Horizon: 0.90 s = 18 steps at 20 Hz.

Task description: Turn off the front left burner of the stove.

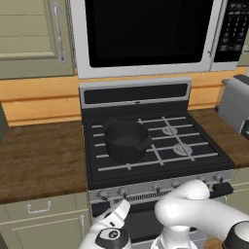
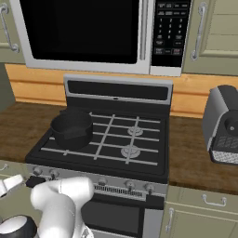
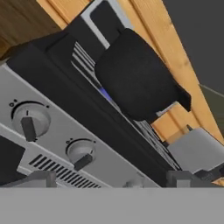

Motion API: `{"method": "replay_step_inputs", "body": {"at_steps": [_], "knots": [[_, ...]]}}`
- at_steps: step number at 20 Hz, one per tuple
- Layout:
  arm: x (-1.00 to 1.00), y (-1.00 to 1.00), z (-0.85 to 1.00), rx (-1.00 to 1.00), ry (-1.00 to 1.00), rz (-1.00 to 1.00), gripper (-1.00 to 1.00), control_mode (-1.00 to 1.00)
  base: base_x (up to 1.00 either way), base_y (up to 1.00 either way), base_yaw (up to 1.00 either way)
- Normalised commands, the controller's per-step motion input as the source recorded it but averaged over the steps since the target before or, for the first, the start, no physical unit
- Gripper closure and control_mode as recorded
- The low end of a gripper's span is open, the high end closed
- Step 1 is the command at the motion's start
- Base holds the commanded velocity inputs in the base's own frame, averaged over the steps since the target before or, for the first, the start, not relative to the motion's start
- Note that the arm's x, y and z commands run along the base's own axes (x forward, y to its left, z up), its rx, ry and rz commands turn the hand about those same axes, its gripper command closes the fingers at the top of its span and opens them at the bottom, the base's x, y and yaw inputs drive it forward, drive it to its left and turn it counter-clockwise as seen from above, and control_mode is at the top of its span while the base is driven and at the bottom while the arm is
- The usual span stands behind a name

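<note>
Now dark pot covering front left burner grates.

black pot sits on the stove, over its left burners

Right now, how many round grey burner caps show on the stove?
2: the rear right cap and the front right cap. The black pot may hide others on the left.
</note>
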Motion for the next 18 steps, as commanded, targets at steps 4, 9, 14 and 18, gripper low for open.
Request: {"method": "replay_step_inputs", "body": {"at_steps": [4, 9, 14, 18], "knots": [[0.07, 0.0, -0.08, 0.04, -0.2, 0.06, -1.0, -1.0, 0.0, 0.0, 0.0], [0.07, 0.0, -0.08, 0.0, -0.17, 0.05, -1.0, -1.0, 0.0, 0.0, 0.0], [0.15, 0.01, -0.01, 0.02, -0.12, 0.04, -1.0, -1.0, 0.0, 0.0, 0.0], [0.21, 0.08, 0.0, 0.01, -0.06, 0.02, -1.0, -1.0, 0.0, 0.0, 0.0]]}}
